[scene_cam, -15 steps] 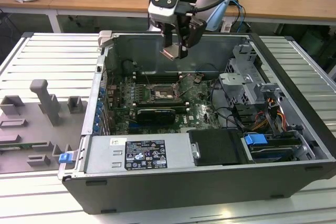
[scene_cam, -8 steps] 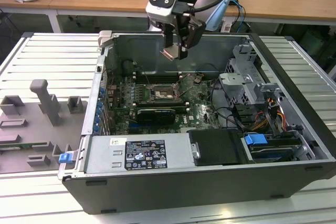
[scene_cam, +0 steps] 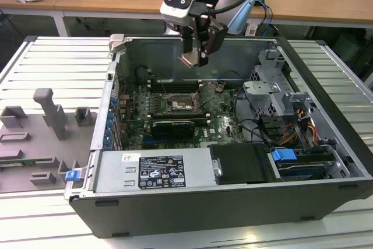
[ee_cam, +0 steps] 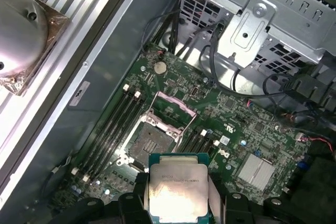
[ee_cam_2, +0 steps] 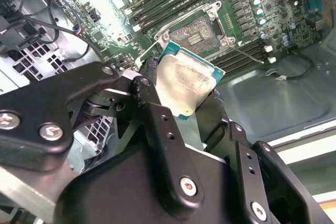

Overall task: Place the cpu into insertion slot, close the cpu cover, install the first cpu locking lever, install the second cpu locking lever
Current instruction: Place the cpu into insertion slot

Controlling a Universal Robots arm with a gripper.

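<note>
My gripper (scene_cam: 195,56) hangs above the open computer case, shut on the cpu (scene_cam: 189,59), a flat square chip with a pale silver top. In both wrist views the cpu (ee_cam_2: 184,82) (ee_cam: 177,190) sits clamped by its edges between the black fingers (ee_cam_2: 148,72). The insertion slot (scene_cam: 179,104) (ee_cam_2: 201,31) (ee_cam: 146,141) lies below on the green motherboard with its dark centre bare. The cpu cover (ee_cam: 173,109) stands swung up at the slot's edge. Thin wire levers (ee_cam_2: 242,52) stick out beside the slot.
Long memory slots (ee_cam: 110,124) run beside the socket. A black graphics card (scene_cam: 170,126) lies in front of it. A metal drive cage (scene_cam: 271,94) with cables fills the exterior view's right. The case wall (scene_cam: 111,103) and grey fixtures (scene_cam: 55,115) are on its left.
</note>
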